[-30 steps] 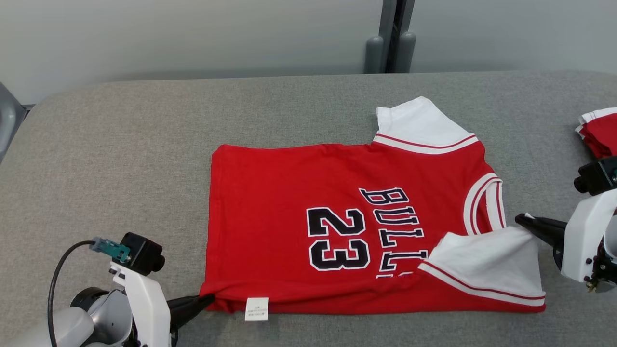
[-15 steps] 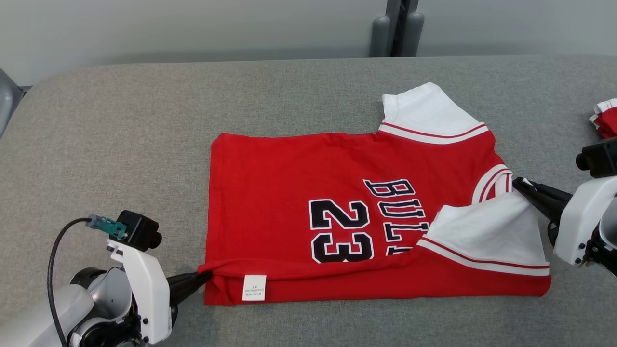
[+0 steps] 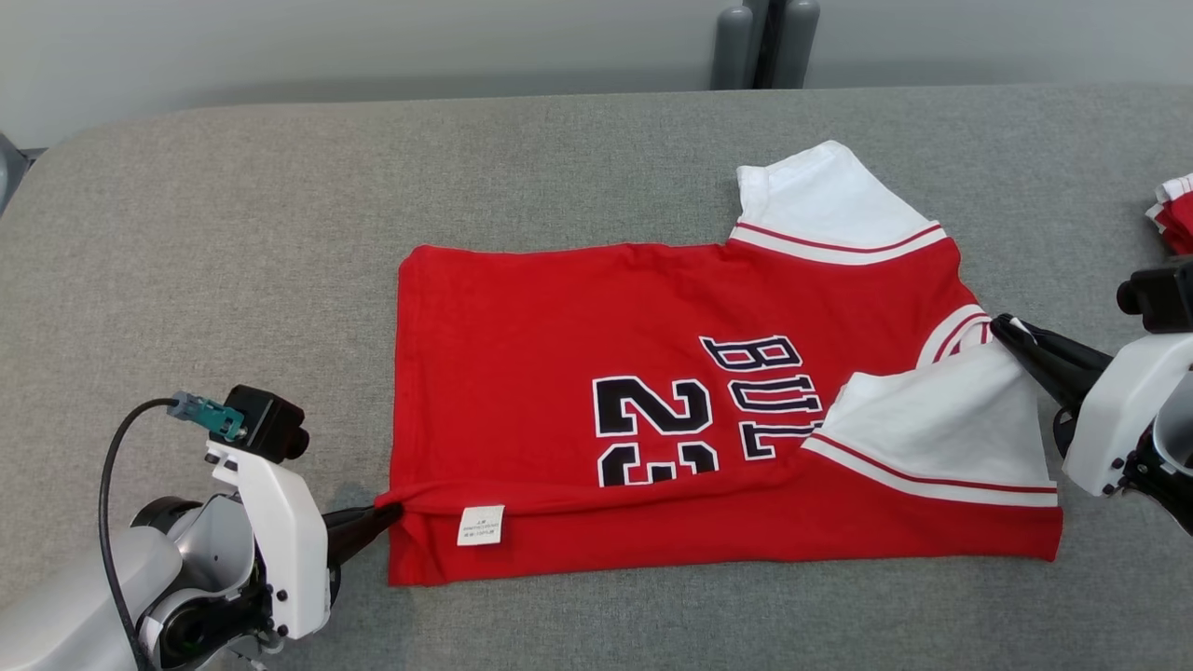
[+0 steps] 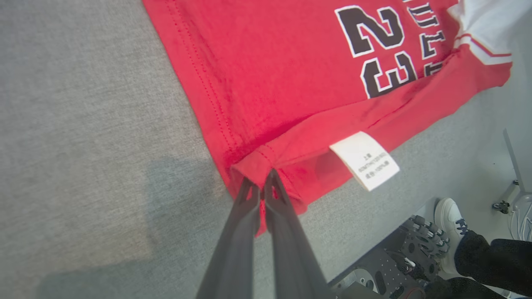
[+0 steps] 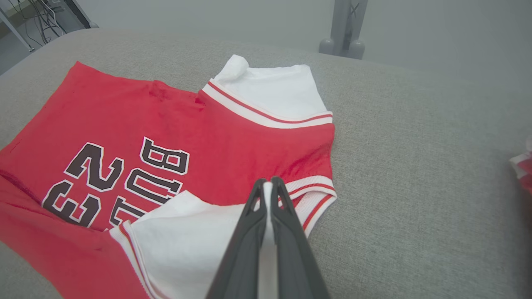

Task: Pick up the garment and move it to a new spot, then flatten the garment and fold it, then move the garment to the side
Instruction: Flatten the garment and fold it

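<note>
A red jersey (image 3: 652, 373) is spread on the grey padded worktop (image 3: 233, 233). It lies crosswise, somewhat toward the right edge and nearer the near edge than the far one. Its hem is turned toward the left edge and its striped collar (image 3: 955, 331) toward the right.

Two white sleeves trimmed with red stripes are seen — the far sleeve (image 3: 820, 200) is laid out flat toward the far edge, and the near sleeve (image 3: 941, 419) is folded in over the chest. A strip along the near side lies doubled over onto the front, so the lower parts of the black "23" and of the lettering beside it are covered. The word cannot be read in full. A white care label (image 3: 481, 525) is exposed on the doubled strip near the hem corner; its print is too small to be made out.

The left gripper (image 3: 387, 511) is pressed together on the near hem corner, with red cloth pinched between its fingers. The right gripper (image 3: 1002, 326) is closed narrowly on white fabric of the near sleeve, just beside the collar.

A red-and-white garment (image 3: 1176, 219) at the worktop's right edge is cut off by the head view. In the left wrist view a white shoe (image 4: 449, 216) and a dark trouser leg (image 4: 490, 257) are seen beyond the near edge — both only in part.
</note>
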Tool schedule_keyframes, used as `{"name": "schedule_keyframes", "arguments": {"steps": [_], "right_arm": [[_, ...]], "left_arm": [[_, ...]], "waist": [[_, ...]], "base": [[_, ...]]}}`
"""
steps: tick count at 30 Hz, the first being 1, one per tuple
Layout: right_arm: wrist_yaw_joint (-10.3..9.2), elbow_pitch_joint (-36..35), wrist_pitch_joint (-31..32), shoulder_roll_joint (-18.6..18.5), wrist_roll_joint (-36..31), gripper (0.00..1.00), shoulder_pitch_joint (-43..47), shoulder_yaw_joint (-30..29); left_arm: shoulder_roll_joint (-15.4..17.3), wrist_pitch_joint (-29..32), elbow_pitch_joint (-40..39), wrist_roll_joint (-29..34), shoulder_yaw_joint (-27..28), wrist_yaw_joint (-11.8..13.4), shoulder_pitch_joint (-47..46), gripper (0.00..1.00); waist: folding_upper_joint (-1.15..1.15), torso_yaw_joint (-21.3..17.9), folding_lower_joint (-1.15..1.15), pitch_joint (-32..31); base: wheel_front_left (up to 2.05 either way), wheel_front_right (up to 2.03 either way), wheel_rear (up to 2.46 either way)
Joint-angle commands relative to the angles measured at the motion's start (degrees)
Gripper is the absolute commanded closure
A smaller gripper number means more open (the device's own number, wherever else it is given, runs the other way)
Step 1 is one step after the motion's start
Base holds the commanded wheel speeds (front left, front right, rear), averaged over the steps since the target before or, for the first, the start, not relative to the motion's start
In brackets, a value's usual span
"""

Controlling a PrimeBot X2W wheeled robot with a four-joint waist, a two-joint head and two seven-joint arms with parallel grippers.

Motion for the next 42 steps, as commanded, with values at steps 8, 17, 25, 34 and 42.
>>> {"name": "schedule_keyframes", "arguments": {"steps": [8, 17, 25, 34, 42], "right_arm": [[-0.02, 1.43, -2.64, 0.6, 0.28, 1.0, -1.28, 0.86], [-0.02, 3.02, -3.79, 1.53, 0.71, 1.0, -2.17, 2.03], [-0.02, 5.99, -6.11, 3.2, 1.6, 1.0, -2.89, 1.96], [-0.02, 10.56, -7.07, 5.91, 2.68, 0.0, -1.86, 2.04], [-0.02, 13.86, -10.33, 6.89, 1.15, 0.0, -0.15, -1.31]], "left_arm": [[-1.14, -1.36, 3.28, 1.74, 0.35, 1.0, -2.06, 1.0], [-3.14, -2.21, 5.55, 2.78, -0.03, -0.08, -3.64, 1.0], [-4.79, -3.64, 7.66, 4.21, -0.28, -0.72, -4.96, 0.62], [-6.71, -9.2, 11.27, 4.64, 1.95, 0.94, -4.8, 0.0], [-8.81, -21.52, 12.08, 5.21, 6.75, 6.22, -2.26, 0.0]], "waist": [[0.0, 0.04, 0.0, 0.65], [0.0, 0.03, 0.0, 1.53], [0.0, 0.02, 0.0, 2.02], [0.0, 0.18, 0.0, 1.21], [0.0, 0.36, 0.0, -1.08]], "base": [[0.0, 0.0, 0.0], [0.0, 0.0, 0.0], [0.0, 0.0, 0.0], [0.0, 0.0, 0.0], [0.0, 0.0, 0.0]]}}
